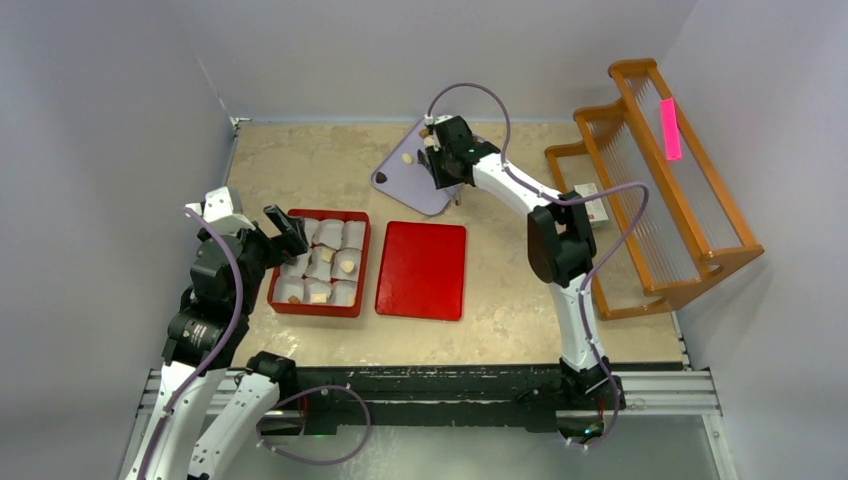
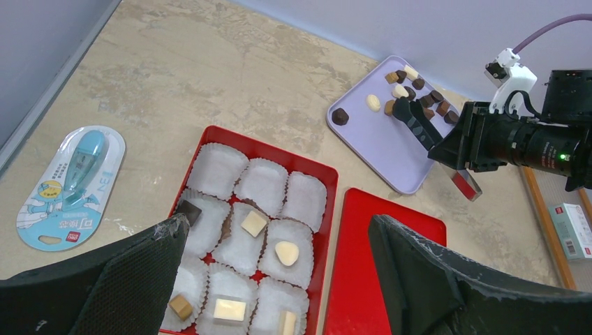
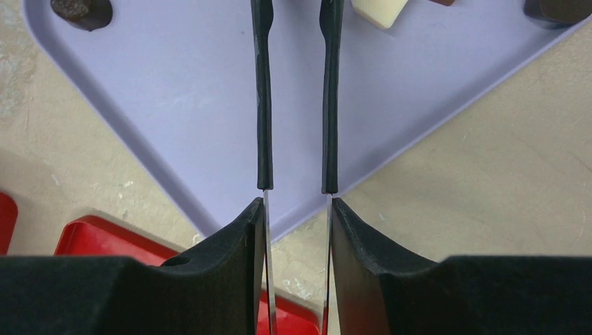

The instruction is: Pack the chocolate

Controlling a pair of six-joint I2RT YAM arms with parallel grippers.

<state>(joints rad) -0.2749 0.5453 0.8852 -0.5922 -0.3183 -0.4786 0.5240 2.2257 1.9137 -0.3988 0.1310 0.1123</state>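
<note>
Several chocolate pieces [image 2: 419, 84], cream and dark brown, lie on the purple tray [image 2: 380, 143], also seen from above [image 1: 415, 180]. My right gripper [image 1: 445, 160] hovers over that tray, shut on metal tongs [image 3: 263, 105] with black tips; the tips [image 2: 412, 115] sit among the pieces, and whether they hold one is hidden. The red box [image 1: 283, 270] holds white paper cups, several with a chocolate [image 2: 253, 223] inside. My left gripper [image 2: 278, 223] is open and empty above the box's far-left part.
A red lid [image 1: 421, 269] lies flat right of the box. A wooden rack [image 1: 660, 180] with a pink tag stands at the right, a small carton [image 1: 595, 205] beside it. A correction-tape package [image 2: 70, 185] lies left of the box.
</note>
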